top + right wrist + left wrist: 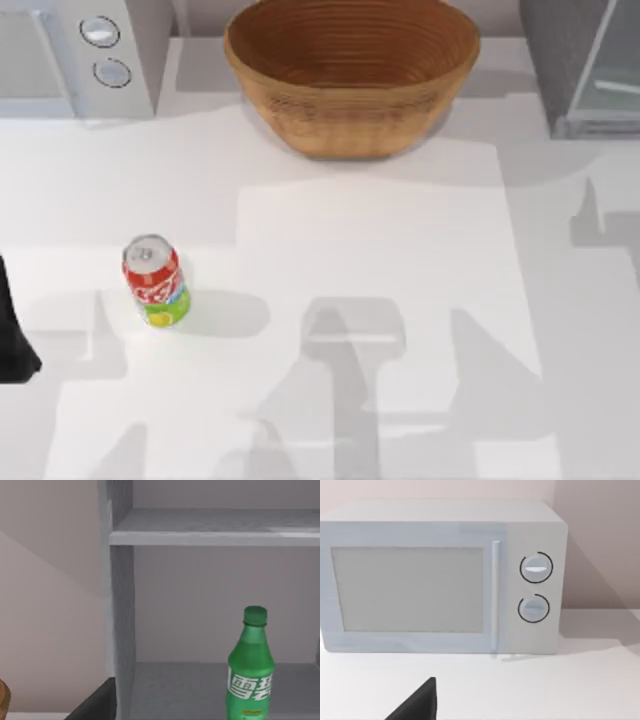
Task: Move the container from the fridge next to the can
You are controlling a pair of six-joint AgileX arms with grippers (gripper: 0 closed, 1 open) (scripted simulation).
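The green container (251, 672) stands upright on the lower shelf inside the grey fridge (120, 610), under a second shelf, and nothing blocks the right wrist view of it. A dark part of my right gripper (97, 704) shows short of the fridge's side wall, apart from the bottle. In the top view the fridge (560, 60) sits at the back right corner with its pale glass door (612, 70). The red can (156, 282) stands upright on the table's left half. My left arm (12, 335) is parked at the left edge, and a dark part of its gripper (417, 705) faces the microwave.
A white microwave (75, 55) with two round knobs stands at the back left. Its closed door (410, 590) shows in the left wrist view. A large wicker bowl (350, 75) sits at the back middle. White table (400, 300) spreads between the can and the fridge.
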